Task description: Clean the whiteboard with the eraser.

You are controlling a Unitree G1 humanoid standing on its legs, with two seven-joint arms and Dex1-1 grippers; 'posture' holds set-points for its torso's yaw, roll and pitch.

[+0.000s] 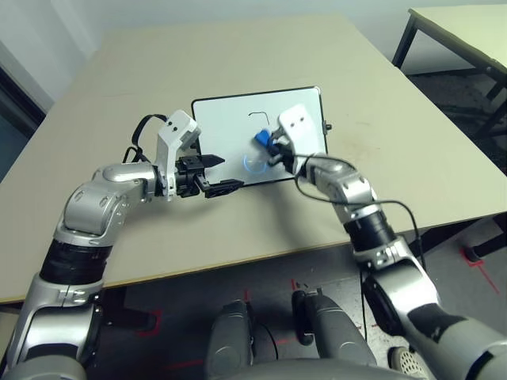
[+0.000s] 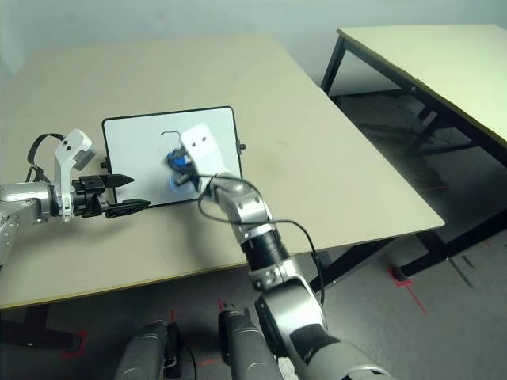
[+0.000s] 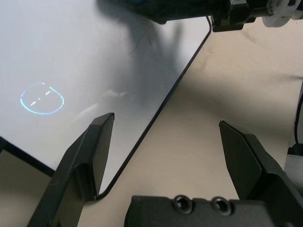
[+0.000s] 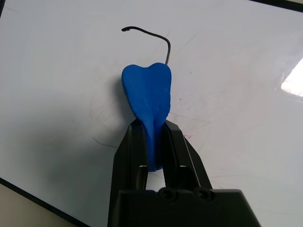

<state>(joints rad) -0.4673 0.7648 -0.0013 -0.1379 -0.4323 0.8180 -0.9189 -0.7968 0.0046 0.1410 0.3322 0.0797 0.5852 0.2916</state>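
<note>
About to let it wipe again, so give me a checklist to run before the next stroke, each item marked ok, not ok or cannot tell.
1. Eraser gripped: ok, the right gripper is shut on it, squeezing it between both fingers.
2. Eraser over the whiteboard: ok.
3. Eraser pressed onto the surface: cannot tell.
4. Marks left to wipe: not ok, a black hooked line sits just past the eraser's tip.
5. Left gripper out of the wiping path: ok, it is open at the board's near left corner.
6. Board held steady: not ok, the left fingers straddle the corner without clamping it.
</note>
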